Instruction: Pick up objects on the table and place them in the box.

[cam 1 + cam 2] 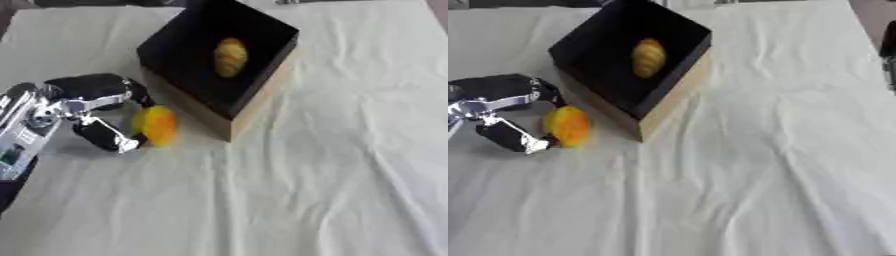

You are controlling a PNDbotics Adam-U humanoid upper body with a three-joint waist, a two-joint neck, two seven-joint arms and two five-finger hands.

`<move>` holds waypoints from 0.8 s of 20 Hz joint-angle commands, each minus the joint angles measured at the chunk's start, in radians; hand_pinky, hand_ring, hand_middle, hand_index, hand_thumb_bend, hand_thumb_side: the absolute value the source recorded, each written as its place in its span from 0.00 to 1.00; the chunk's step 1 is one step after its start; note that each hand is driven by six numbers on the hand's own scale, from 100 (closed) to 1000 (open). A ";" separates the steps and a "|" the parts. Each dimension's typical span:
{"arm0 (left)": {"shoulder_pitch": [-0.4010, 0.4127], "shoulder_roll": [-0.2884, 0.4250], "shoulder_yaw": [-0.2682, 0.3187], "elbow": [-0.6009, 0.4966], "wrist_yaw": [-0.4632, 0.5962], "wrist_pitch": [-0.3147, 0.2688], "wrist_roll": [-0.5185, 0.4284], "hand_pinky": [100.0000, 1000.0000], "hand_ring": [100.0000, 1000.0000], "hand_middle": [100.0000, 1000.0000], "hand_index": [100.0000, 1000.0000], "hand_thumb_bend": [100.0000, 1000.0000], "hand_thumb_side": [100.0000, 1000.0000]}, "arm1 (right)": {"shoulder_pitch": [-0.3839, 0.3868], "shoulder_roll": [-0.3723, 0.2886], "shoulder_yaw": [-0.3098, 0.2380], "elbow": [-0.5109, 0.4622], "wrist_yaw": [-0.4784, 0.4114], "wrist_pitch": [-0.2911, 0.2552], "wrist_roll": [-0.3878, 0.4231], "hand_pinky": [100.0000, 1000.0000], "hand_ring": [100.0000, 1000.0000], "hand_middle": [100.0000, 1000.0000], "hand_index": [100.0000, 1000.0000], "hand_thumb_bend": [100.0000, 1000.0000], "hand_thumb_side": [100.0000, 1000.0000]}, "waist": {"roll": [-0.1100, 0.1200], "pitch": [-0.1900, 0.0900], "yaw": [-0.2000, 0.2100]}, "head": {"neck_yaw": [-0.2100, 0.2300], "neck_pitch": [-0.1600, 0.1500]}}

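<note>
Worktop (350, 190) covered by a creased white cloth. Box (179, 47), black inside with pale tan outer walls, stands toward the far left-centre, turned corner-on to the camera. One item lies in it: a yellowish, ridged, oblong thing (230, 57), possibly a bread roll or a corn cob; cannot tell which.

Left robot hand (105, 112) is at the left, beside the box's near-left wall. Fingers and thumb are curled around a round yellow-orange fruit (157, 125), upper fingers over its far side, thumb at its lower near side. The fruit sits just beside the box wall, at or barely above the cloth; cannot tell whether it is lifted clear.

Right robot hand: only a dark sliver shows at the right edge of the right eye view; whether that is the hand, and its state, cannot be told.

Step in hand, by my reading: pick-up of the second object, grasp made, lift pending.

Next move calls for raising the fruit above the box rim, carrying it rightward over the black interior, and releasing clear of the item already there. Risk: clipping the near wall if the lift is too low.
</note>
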 commanded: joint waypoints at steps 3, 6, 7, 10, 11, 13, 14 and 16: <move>-0.011 0.009 0.002 -0.022 -0.019 0.003 0.041 0.77 0.73 0.58 0.62 0.07 0.06 | 0.000 -0.019 -0.016 -0.016 -0.010 0.005 0.000 0.93 0.85 0.56 0.83 0.00 0.00 | -0.005 -0.027 -0.002 | 0.000 -0.003; -0.008 0.017 0.007 -0.056 -0.033 -0.001 0.064 0.76 0.71 0.56 0.60 0.05 0.00 | 0.004 -0.019 -0.019 -0.016 -0.008 0.004 -0.003 0.93 0.85 0.56 0.83 0.00 0.01 | -0.004 -0.028 -0.001 | -0.003 -0.003; -0.008 0.023 0.010 -0.077 -0.037 -0.003 0.071 0.76 0.71 0.56 0.59 0.05 0.00 | 0.006 -0.020 -0.019 -0.016 -0.008 0.004 -0.004 0.93 0.85 0.56 0.83 0.00 0.01 | -0.004 -0.029 0.000 | -0.005 -0.004; -0.006 0.054 0.026 -0.166 -0.036 -0.012 0.083 0.76 0.70 0.56 0.58 0.05 0.00 | 0.009 -0.022 -0.021 -0.016 -0.004 0.002 -0.008 0.93 0.85 0.56 0.83 0.00 0.00 | -0.002 -0.030 0.002 | -0.013 -0.004; -0.005 0.070 0.038 -0.204 -0.026 -0.011 0.088 0.76 0.70 0.56 0.58 0.04 0.00 | 0.011 -0.024 -0.022 -0.016 -0.003 0.001 -0.010 0.93 0.85 0.57 0.83 0.00 0.00 | -0.002 -0.030 0.002 | -0.019 -0.005; -0.010 0.106 0.074 -0.271 -0.004 0.002 0.104 0.75 0.70 0.56 0.58 0.03 0.00 | 0.013 -0.027 -0.023 -0.016 -0.001 -0.003 -0.015 0.92 0.85 0.57 0.83 0.00 0.00 | -0.002 -0.031 0.002 | -0.031 -0.006; -0.015 0.122 0.094 -0.298 0.006 0.012 0.114 0.75 0.70 0.56 0.59 0.02 0.00 | 0.013 -0.028 -0.023 -0.016 -0.001 -0.005 -0.017 0.92 0.85 0.57 0.83 0.00 0.00 | -0.002 -0.031 0.002 | -0.036 -0.006; -0.035 0.146 0.132 -0.329 0.033 0.028 0.133 0.75 0.70 0.56 0.59 0.00 0.00 | 0.011 -0.031 -0.023 -0.016 -0.001 -0.009 -0.020 0.92 0.85 0.57 0.83 0.00 0.00 | -0.002 -0.033 0.000 | -0.043 -0.008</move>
